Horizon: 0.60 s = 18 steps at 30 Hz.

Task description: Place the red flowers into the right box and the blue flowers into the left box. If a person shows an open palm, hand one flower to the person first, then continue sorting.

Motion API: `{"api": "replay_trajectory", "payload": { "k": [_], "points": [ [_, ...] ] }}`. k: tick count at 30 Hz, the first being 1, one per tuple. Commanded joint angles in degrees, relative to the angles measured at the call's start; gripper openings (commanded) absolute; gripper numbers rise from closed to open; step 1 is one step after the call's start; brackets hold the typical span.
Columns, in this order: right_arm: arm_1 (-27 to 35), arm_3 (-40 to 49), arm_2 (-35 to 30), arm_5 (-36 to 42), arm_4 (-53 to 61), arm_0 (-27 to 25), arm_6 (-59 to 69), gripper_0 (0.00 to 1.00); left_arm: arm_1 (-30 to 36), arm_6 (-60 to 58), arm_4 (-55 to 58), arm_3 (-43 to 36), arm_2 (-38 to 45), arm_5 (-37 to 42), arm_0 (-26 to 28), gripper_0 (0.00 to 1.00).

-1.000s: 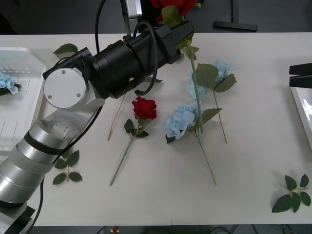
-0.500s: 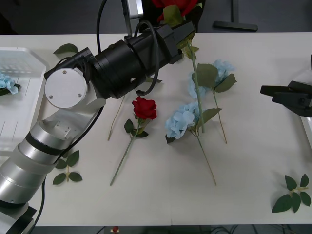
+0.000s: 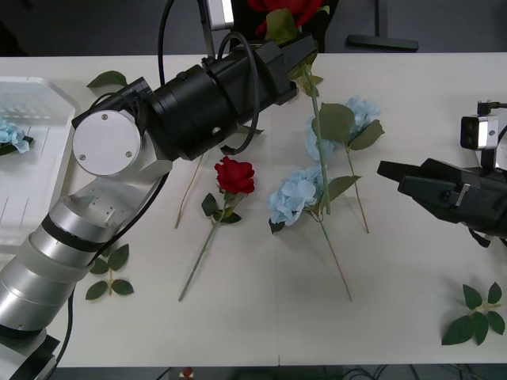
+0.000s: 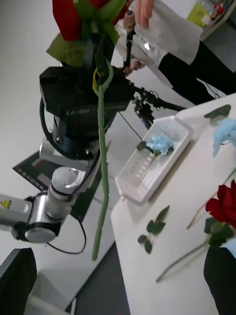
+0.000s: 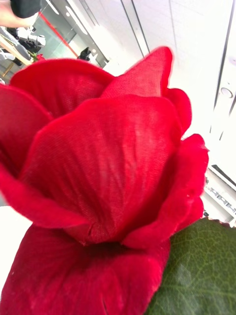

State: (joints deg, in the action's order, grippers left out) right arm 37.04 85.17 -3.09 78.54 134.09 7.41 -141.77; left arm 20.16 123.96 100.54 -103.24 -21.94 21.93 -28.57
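The left gripper (image 3: 299, 54) pinches a deep-red artificial rose (image 3: 285, 11), its thin stem dangling above the white table (image 3: 261, 317). The right gripper (image 3: 386, 169), fingers apparently spread, should close low on that stem without snagging the 2 pale-blue hydrangeas (image 3: 295, 195).

**Colour rundown, pretty much all red, blue and green**

Held rose (image 3: 283, 9) is deep red with a green stem, same red up close on the petals (image 5: 98, 162) next to a dark green leaf (image 5: 196, 275). Second rose (image 3: 235, 175) on the table (image 3: 261, 317), which is off-white, matches. Hydrangeas (image 3: 293, 195) are pale sky blue with green leaves. Left box (image 3: 32, 103) is white, arm is black and silver
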Motion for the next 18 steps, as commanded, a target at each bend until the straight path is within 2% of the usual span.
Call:
{"api": "replay_trajectory", "payload": {
  "k": [1,9,18],
  "points": [
    [-3.2,2.64,1.16,-2.34,0.12,0.06,2.29,0.99,-1.26,1.11,0.8,-1.0,0.67,0.31,-0.43,0.0],
    [-3.11,6.06,1.33,-4.45,-9.11,1.11,3.69,1.0,-1.26,1.38,1.51,-1.09,0.67,0.31,-0.43,0.0],
    [-3.38,12.92,-0.6,-4.45,-33.54,6.65,11.78,0.99,-1.35,1.73,1.94,-1.18,0.67,0.31,-0.43,0.0]
  ]
}}
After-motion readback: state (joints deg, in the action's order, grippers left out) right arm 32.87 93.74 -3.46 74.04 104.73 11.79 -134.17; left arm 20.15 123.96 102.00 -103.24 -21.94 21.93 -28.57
